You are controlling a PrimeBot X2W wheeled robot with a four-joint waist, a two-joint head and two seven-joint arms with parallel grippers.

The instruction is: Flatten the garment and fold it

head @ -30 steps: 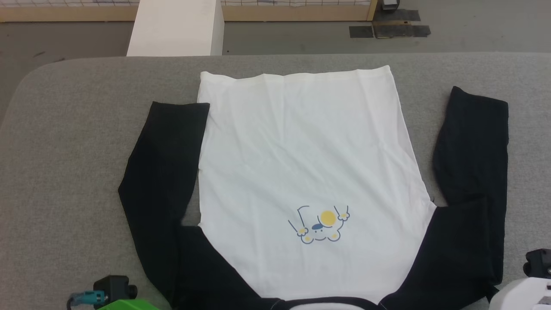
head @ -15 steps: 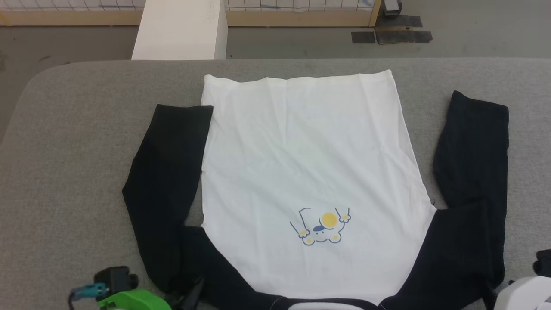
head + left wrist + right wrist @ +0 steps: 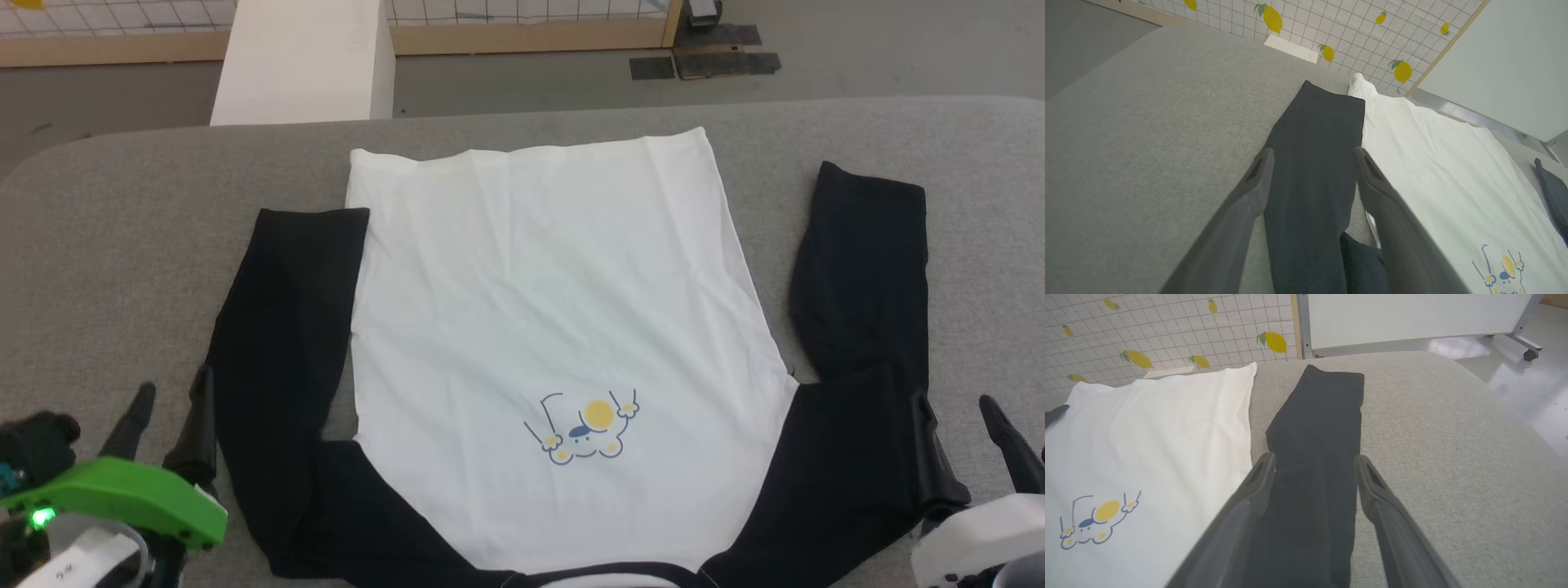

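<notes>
Lying flat and face up on the grey padded table (image 3: 122, 245), the garment (image 3: 539, 269) has its neckband (image 3: 608, 569) at the robot's edge and its hem (image 3: 531, 149) at the far side, cartoon print (image 3: 581, 429) near the collar. And look at the line-up: each black sleeve runs lengthwise away from the robot, alongside the white body, the same way the fingers point. The left gripper (image 3: 175, 382) hangs with its fingers spread wide and nothing in them, at the outer edge of the left sleeve (image 3: 286, 327); its wrist view shows the sleeve passing straight up between the two fingers. The right gripper (image 3: 953, 400) mirrors it, fingers apart and empty, over the lower part of the right sleeve (image 3: 865, 278), one finger above the cloth and the other over bare table. Whether any fingertip touches fabric cannot be told. Each arm is nearest its own sleeve, so flattening looks about done and a sleeve fold inward across the body seems the likely call.
</notes>
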